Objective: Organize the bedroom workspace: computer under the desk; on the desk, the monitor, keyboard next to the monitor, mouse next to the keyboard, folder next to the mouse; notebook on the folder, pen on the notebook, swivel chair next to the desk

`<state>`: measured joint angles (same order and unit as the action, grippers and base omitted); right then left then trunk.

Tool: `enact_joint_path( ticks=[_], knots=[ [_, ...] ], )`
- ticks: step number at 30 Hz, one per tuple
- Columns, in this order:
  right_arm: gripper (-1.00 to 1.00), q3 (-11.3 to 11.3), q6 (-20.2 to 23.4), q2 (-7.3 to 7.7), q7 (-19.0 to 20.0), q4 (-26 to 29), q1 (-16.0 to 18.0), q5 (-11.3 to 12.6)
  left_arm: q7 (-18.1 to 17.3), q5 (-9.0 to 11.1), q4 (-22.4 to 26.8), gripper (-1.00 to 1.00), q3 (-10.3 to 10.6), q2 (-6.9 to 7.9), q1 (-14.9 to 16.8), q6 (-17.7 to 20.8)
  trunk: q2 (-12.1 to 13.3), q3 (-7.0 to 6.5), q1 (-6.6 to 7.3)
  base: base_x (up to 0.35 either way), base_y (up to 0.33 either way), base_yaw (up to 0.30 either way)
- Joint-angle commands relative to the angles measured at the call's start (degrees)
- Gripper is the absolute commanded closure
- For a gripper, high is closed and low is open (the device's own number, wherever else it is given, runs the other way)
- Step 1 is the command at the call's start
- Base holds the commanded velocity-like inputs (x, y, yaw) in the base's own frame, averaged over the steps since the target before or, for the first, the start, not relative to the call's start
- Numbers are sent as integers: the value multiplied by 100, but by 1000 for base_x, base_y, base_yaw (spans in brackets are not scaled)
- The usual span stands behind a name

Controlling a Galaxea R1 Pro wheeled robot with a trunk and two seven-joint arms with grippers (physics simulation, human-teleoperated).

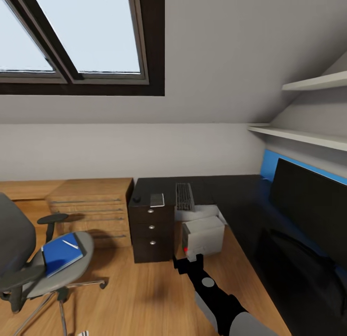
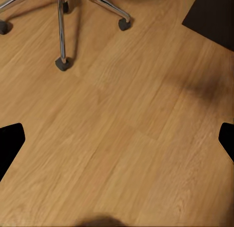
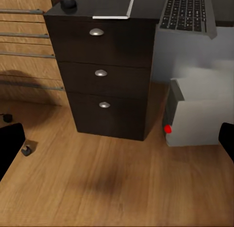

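My right gripper (image 1: 189,264), spread wide and empty, points at the light-grey box-shaped computer (image 1: 203,236) ahead and to the right, lined up to nudge it under the glossy black tabletop (image 1: 226,189).

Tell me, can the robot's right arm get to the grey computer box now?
Probably yes. The right pincer hangs open just in front of the computer on the floor by the desk, with nothing between them.

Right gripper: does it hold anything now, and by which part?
Nothing is held. The right gripper is open above bare floor, short of the computer.
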<state>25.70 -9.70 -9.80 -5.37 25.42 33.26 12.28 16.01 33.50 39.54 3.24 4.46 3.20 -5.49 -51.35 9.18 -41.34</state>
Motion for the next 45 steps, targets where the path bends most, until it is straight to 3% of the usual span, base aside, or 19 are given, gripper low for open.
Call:
enact_joint_path(
  ticks=[1, 16, 17, 34, 39, 41, 42, 43, 45],
  knots=[
    [-100, 49, -55, 4, -41, -7, 7, 59, 34, 54, 1, -100, 38, 5, 3, -31, -5, 8, -4, 321, 0, 0],
    [-100, 49, -519, -1, -68, -111, 5, 45, 34, 43, -15, -100, 85, -7, 2, -23, -5, 8, -4, 321, -52, 0],
    [-100, 49, -783, -2, -68, -116, 5, 44, 34, 46, -16, -100, 87, -7, 0, -22, -5, 8, -4, 308, -128, 0],
    [-100, 40, -789, 4, -76, -116, 5, 65, 47, 57, 3, -100, 77, 7, 3, -19, -5, 8, -4, 110, -56, 0],
    [-100, 32, -793, 12, -66, -116, 5, 644, 65, 94, 103, -100, 55, 3, 0, -8, -5, 8, -4, 2, -1, 0],
    [-100, 30, -795, 15, -59, -113, 5, 1066, 68, 112, 248, -100, 41, 3, 2, 5, -5, 8, -4, 0, 0, 0],
    [-100, 28, -795, 14, -58, -112, 5, 1170, 68, 116, 272, -100, 44, 4, 1, 8, -5, 8, -4, 0, 0, 0],
    [-100, 27, -796, 14, -55, -107, 5, 1457, 69, 123, 351, -100, 49, 11, 2, 29, -45, 26, -26, 0, 0, 0],
    [-100, 29, -796, 12, -53, -98, 5, 1699, 71, 126, 536, -100, 50, 18, 4, 116, -126, 62, -70, 0, 0, 0]
  ],
)
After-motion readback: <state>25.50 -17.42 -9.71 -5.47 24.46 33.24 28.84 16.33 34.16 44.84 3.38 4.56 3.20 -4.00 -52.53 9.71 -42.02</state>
